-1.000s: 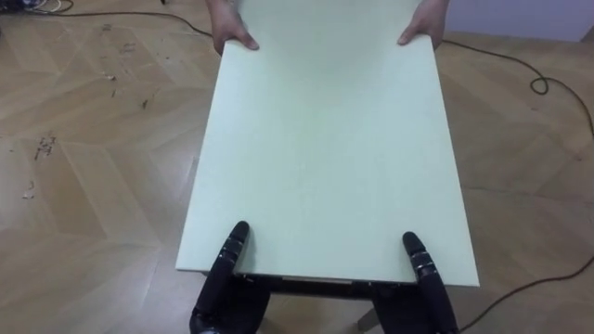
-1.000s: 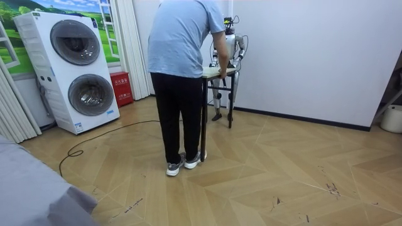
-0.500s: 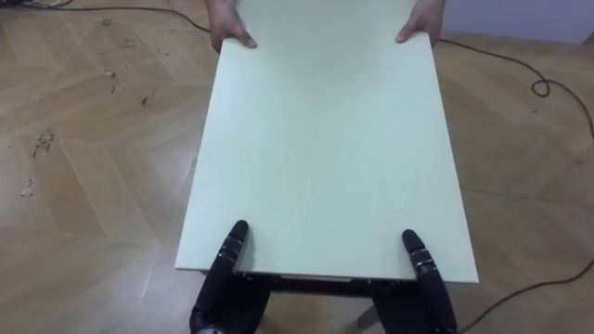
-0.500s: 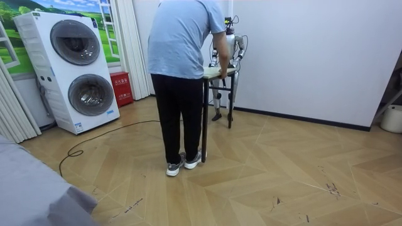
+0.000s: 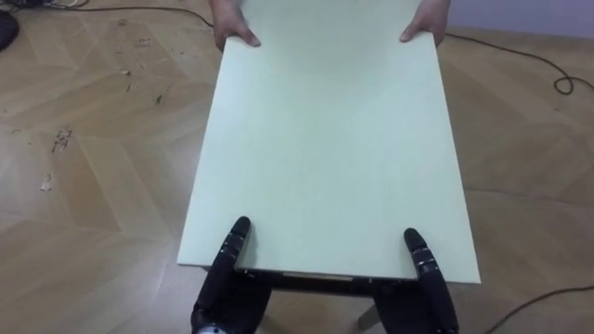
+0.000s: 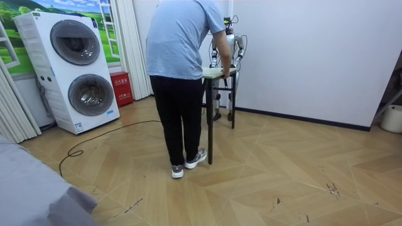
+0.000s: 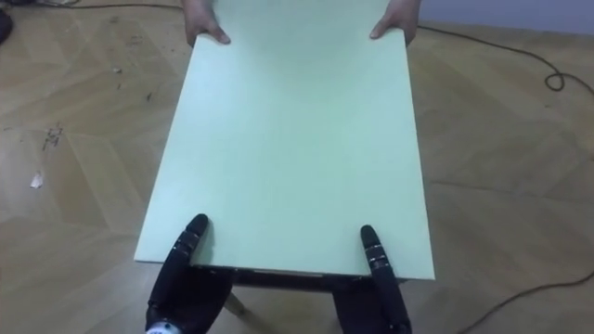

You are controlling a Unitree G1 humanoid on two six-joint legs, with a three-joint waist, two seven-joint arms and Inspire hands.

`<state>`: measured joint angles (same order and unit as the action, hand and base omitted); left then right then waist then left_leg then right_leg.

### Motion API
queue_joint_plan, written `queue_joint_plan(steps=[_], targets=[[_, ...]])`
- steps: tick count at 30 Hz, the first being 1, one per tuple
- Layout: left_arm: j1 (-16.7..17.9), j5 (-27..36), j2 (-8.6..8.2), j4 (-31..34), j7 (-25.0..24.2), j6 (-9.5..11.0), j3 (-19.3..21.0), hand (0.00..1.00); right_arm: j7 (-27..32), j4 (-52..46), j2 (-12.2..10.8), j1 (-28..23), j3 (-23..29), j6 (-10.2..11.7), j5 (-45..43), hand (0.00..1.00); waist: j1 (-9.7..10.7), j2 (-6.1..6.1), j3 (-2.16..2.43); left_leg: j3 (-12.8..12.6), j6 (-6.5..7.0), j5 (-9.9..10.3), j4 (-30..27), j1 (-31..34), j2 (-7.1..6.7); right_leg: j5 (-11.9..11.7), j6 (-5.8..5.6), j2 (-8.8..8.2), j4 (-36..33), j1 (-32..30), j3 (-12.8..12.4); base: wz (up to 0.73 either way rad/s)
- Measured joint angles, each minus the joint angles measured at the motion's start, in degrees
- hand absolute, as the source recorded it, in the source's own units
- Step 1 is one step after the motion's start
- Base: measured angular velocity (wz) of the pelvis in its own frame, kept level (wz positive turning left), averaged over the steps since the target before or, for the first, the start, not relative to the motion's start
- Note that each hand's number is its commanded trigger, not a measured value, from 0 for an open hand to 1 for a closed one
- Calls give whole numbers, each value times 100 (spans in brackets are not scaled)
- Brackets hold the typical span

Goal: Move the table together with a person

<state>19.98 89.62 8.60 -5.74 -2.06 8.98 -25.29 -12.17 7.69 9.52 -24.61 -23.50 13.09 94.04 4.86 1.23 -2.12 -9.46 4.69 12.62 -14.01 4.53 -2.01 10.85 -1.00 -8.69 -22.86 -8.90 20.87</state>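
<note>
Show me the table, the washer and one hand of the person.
table [image 5: 327, 148], left eye view, middle of its top.
washer [image 6: 75, 42], room view, upper door.
person's hand [image 5: 230, 28], left eye view, its middle.

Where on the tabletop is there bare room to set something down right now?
The whole middle of the tabletop is bare, between the person's hands at the far corners and the robot's left hand and right hand on the near edge. Only those four corners are taken.

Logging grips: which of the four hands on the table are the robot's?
The black pair at the near edge of the table: left hand, right hand. The person's bare hands hold the far corners.
</note>
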Motion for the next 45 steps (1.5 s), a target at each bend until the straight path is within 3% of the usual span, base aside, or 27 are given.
queue_joint_plan(steps=[3,9,17,22,24,27,29,31,32,33,35,39,45], targets=[[-105,-64,24,1,0,-28,-15,100,-93,0,-89,-84,31,5,16,100,83,20,3,400,19,-25,-134,153,-87,98,-54,13,28,96,-14,71],[-151,-149,88,11,0,-27,18,100,-96,-1,-100,-53,30,0,92,100,-38,19,13,753,-13,-116,-105,155,-125,108,-69,173,467,425,-108,37],[103,-145,-19,78,0,40,32,100,-95,1,-56,-71,-19,-18,52,100,-266,-41,33,941,-40,-200,38,67,-148,82,-68,251,722,643,-116,21],[137,-39,30,86,6,43,29,100,-95,0,19,-2,-64,0,0,100,-582,-84,36,994,-49,-205,28,77,-141,79,-73,285,752,677,-203,17],[189,-35,27,161,6,81,46,100,-96,0,36,63,-89,6,-19,100,-697,-96,42,1094,-64,-215,13,144,-159,77,-75,304,820,701,-207,24],[267,-33,50,250,5,211,68,100,-98,-1,37,142,-197,33,-99,100,-705,-103,47,1298,-79,-221,-86,255,-179,76,-75,336,851,745,-185,38],[266,-38,87,302,5,241,59,100,-98,0,29,160,-212,77,-109,100,-669,-97,47,1300,-91,-226,-176,373,-178,76,-74,364,937,817,-162,70],[265,-41,64,311,5,253,52,100,-98,1,29,161,-206,72,-106,100,-630,-77,49,1137,-98,-234,-291,474,-142,77,-74,382,944,849,-162,79],[264,-34,63,310,5,253,41,100,-98,2,38,164,-188,66,-105,100,-565,-66,44,1002,-97,-234,-390,542,-106,83,-78,388,946,880,-106,85],[265,-32,37,310,5,261,19,100,-98,15,30,173,-184,64,-114,100,-504,-50,37,685,-73,-248,-457,635,-33,93,-77,393,939,913,7,90],[263,-24,27,308,5,279,7,100,-98,11,32,179,-173,77,-134,100,-464,-27,37,306,-24,-280,-507,755,41,156,-93,391,924,906,-30,76],[271,94,-3,307,6,408,-49,100,28,8,145,381,-183,60,-228,100,-562,70,31,548,-5,-416,-497,894,-66,202,-76,398,930,870,-12,41],[280,296,4,375,24,585,-74,100,274,-37,194,715,-166,-72,-375,100,-590,66,38,820,56,-770,-220,937,-271,244,-43,366,1017,864,43,47]])
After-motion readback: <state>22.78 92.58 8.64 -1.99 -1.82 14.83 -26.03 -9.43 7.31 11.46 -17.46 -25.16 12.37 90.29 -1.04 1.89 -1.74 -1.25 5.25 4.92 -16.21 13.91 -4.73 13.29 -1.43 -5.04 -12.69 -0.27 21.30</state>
